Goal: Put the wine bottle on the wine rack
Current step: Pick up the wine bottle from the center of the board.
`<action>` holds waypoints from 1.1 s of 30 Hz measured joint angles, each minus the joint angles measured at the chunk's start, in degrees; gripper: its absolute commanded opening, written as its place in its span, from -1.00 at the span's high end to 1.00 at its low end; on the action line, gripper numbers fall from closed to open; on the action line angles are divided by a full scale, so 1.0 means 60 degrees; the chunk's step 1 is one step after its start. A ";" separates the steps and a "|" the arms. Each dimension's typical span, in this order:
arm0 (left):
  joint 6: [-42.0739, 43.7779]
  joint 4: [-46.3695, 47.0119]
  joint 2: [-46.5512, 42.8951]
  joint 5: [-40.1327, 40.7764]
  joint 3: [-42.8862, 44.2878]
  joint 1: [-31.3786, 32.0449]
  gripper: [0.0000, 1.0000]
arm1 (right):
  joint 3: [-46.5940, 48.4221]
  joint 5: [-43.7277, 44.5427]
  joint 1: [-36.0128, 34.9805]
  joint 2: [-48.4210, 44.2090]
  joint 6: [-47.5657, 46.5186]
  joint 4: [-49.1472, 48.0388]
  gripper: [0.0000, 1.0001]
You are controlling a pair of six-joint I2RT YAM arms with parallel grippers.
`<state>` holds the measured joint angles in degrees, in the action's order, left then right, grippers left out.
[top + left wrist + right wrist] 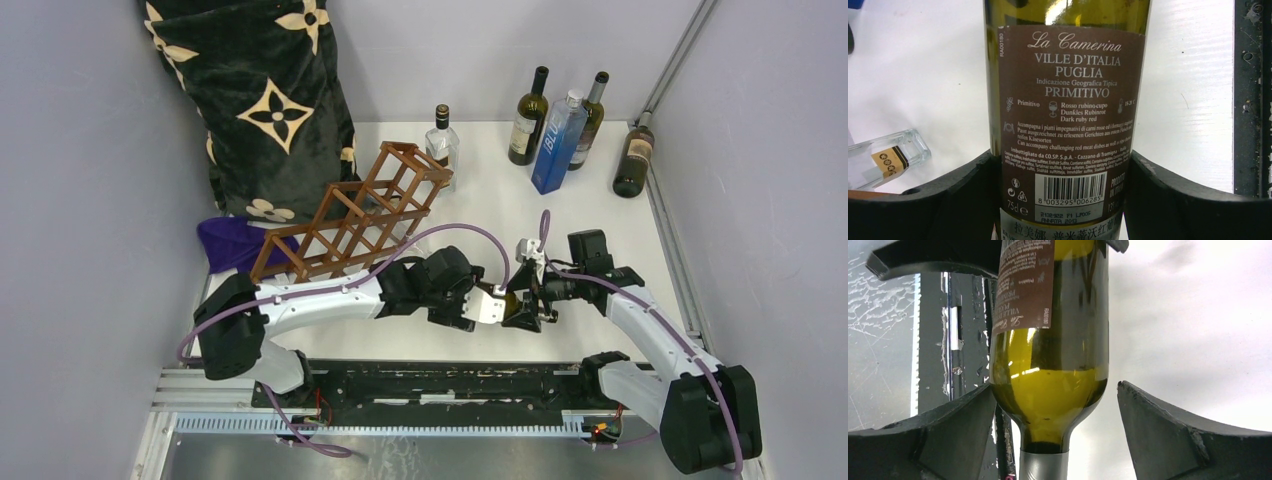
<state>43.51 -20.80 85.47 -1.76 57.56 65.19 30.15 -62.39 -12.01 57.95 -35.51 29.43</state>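
White tabletop [500, 205] between grey walls; far to the left of both grippers a black cushion [270, 100] with pale flowers stands on end, a purple cloth [232, 240] at its foot; beyond and left of the left gripper [1062, 162] the wine rack [350, 218] lies tilted, a clear glass bottle [442, 140] upright just behind its far end; the left gripper's fingers [948, 200] clamp both sides of the wine bottle [1068, 75] at the lower end of its brown label; the bottle runs lengthwise between the two grippers, well apart from the rack; at its neck end the right gripper [1055, 387] stands wide, one finger close against the glass shoulder, the other clear of it; beyond the right gripper a green bottle [528, 120], a blue bottle [558, 145] and a dark bottle [633, 155] by the right wall.
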 measured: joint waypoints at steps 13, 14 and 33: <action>-0.0029 -0.0047 -0.0386 0.0047 -0.0113 -0.0204 0.96 | 0.0055 0.0277 -0.0262 0.0087 -0.0138 0.0076 -0.73; -0.0029 -0.0051 -0.0393 0.0047 -0.0117 -0.0204 0.96 | 0.0066 0.0284 -0.0284 0.0091 -0.0138 0.0076 -0.71; -0.0022 -0.0361 -0.0525 0.0237 -0.0124 -0.0248 0.96 | 0.0331 0.0794 -0.0401 0.0091 -0.0532 0.0503 -0.47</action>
<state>43.38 -22.96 82.32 -0.34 56.82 63.70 32.14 -57.63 -14.41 58.50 -38.70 32.45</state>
